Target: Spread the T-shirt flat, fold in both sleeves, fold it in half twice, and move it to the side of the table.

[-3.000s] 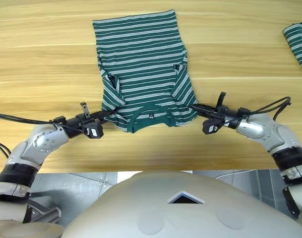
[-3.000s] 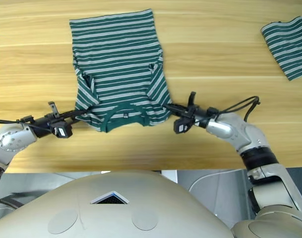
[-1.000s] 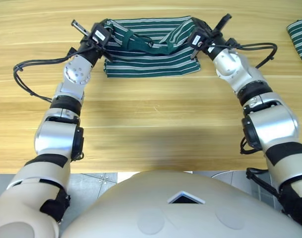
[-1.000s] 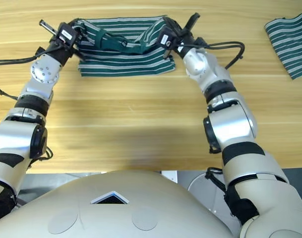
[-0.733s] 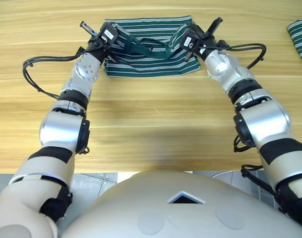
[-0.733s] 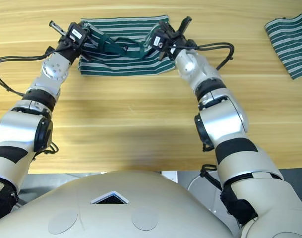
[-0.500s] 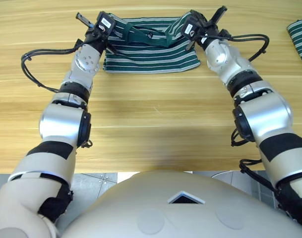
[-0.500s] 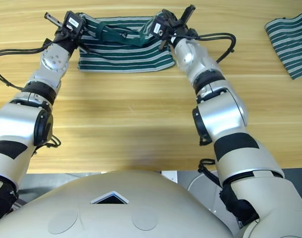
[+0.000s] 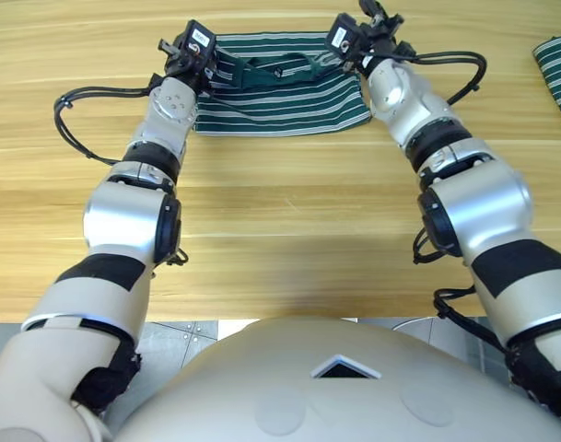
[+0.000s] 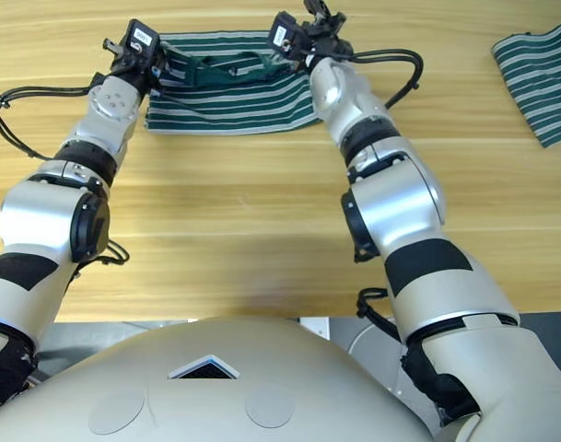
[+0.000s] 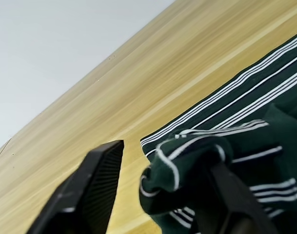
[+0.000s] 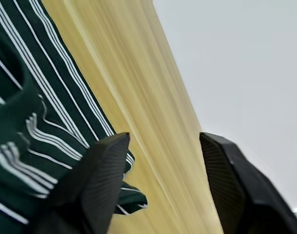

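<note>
The green T-shirt with white stripes (image 9: 280,97) lies folded in half as a wide band at the far side of the wooden table (image 9: 280,212). Its collar edge is bunched on top along the far edge. My left gripper (image 9: 216,66) sits at the band's far left corner. In the left wrist view it (image 11: 158,195) is open, with a loose bunch of T-shirt (image 11: 246,146) between its fingers (image 11: 92,187). My right gripper (image 9: 333,61) sits at the far right corner. It (image 12: 163,185) is open over bare wood, the T-shirt (image 12: 21,146) beside one finger.
A second striped, folded garment (image 10: 538,74) lies at the table's far right edge. Bare wood stretches from the folded T-shirt back to the near edge. Black cables loop beside both forearms.
Both arms have carried the collar edge from the near side over to the far edge, folding the T-shirt in half. In the last second that edge sank onto the cloth.
</note>
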`<move>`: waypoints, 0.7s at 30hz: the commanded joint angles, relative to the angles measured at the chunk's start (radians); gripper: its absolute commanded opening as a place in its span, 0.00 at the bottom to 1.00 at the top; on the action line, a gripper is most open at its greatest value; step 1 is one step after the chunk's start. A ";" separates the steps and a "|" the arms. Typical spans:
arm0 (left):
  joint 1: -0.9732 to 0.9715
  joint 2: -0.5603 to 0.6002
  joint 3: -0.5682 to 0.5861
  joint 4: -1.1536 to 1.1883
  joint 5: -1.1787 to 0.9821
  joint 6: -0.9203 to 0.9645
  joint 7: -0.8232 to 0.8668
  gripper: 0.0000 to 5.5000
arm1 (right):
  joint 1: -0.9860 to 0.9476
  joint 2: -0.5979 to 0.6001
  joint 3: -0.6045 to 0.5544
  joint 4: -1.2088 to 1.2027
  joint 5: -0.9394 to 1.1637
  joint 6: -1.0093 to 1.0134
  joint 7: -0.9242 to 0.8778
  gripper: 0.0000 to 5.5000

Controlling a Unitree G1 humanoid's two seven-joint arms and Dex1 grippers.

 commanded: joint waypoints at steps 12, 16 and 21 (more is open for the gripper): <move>-0.085 0.013 0.342 0.019 -0.267 0.140 0.036 0.55 | 0.128 0.133 0.289 -0.065 -0.233 -0.246 -0.164 0.57; -0.074 0.024 0.382 0.020 -0.279 0.163 0.059 0.55 | 0.149 0.156 0.381 -0.105 -0.292 -0.315 -0.164 0.57; 0.000 0.057 0.421 0.006 -0.295 0.062 0.086 0.55 | 0.085 0.135 0.389 -0.050 -0.294 -0.213 -0.151 0.57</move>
